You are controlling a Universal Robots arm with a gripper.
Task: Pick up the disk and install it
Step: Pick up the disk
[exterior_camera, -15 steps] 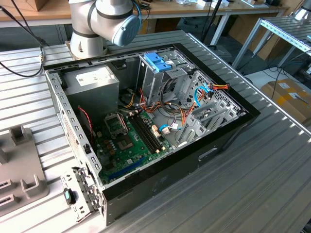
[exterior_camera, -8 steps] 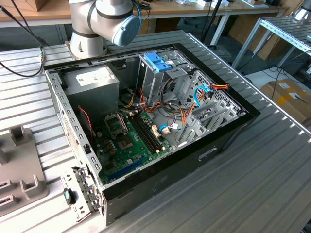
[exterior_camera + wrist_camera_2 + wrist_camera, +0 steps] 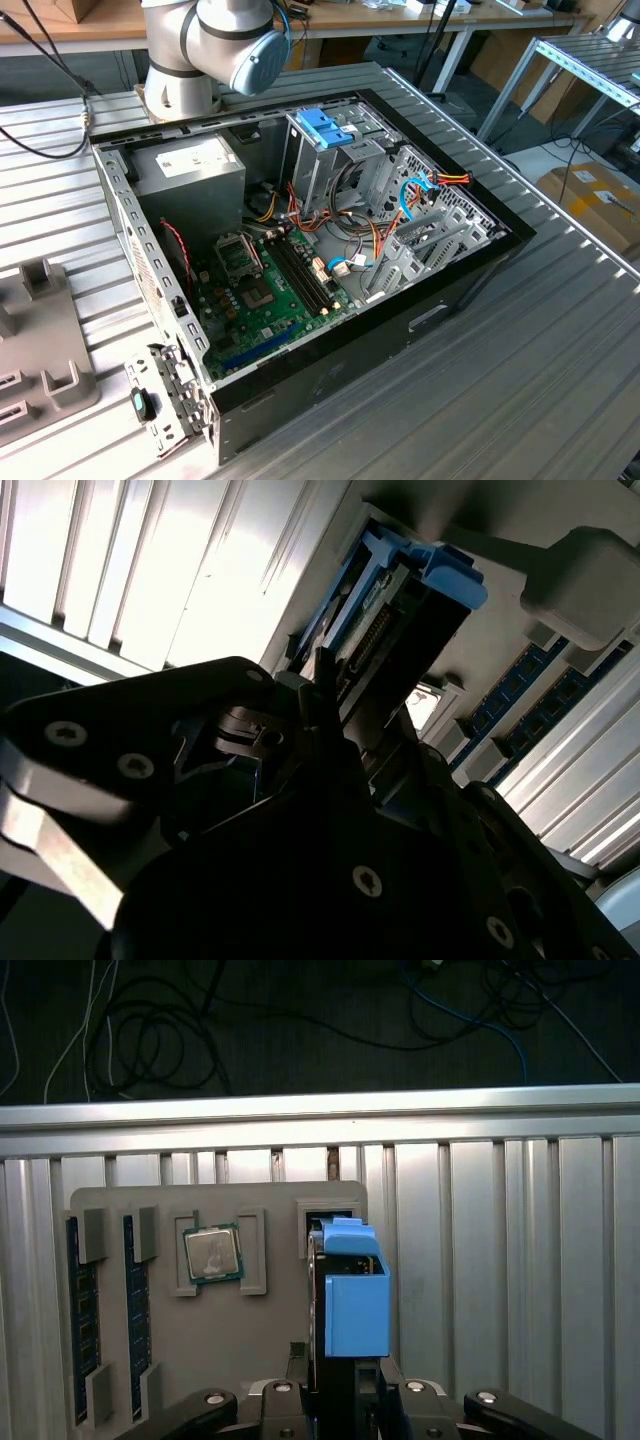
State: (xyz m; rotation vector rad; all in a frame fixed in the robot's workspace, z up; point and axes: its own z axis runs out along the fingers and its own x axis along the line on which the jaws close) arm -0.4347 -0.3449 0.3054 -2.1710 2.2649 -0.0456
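Gripping the disk [image 3: 355, 1300] by one end, the hand [image 3: 343, 1380] looks closed on it; the disk points straight out from the hand, over the gray tray [image 3: 250, 1330]

Wrist views close on disk [image 3: 355, 1300], seemingly

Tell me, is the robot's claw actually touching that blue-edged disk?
Touching. In the first wrist view the disk sits pinched between the fingers of the gripper, no gap showing.
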